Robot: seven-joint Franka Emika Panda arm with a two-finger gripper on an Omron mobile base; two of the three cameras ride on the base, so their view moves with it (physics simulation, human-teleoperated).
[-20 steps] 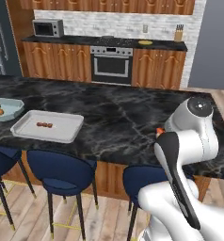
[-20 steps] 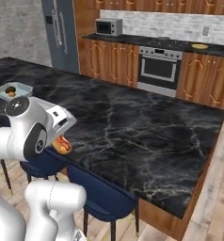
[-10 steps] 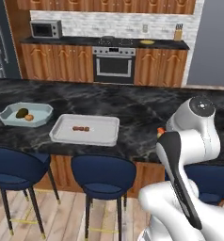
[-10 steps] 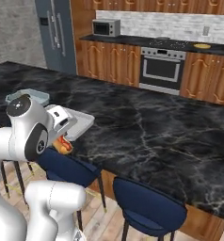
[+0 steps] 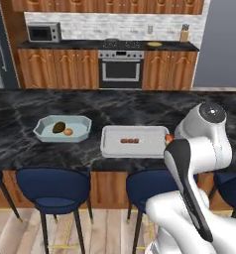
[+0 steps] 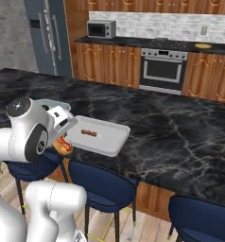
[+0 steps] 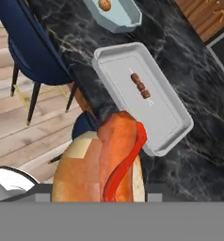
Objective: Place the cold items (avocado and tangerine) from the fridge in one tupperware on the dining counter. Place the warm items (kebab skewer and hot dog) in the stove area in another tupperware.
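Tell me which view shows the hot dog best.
The hand view: the hot dog sits large and close in the gripper, bun and sausage plain, just short of the tray. The left base view shows a red sliver beside the arm; the right base view shows part of it under the hand.

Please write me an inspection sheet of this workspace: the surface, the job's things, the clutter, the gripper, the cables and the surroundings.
Surface: black marble counter, bearing two containers.
Job's things: kebab lies in the white tray; avocado and tangerine lie in the pale blue tub; hot dog is held off the counter's edge, short of the tray.
Clutter: nothing seen.
Gripper: gripper closed on the hot dog; fingertips hidden.
Cables: nothing seen.
Surroundings: blue stools below the counter; oven, microwave and fridge behind.
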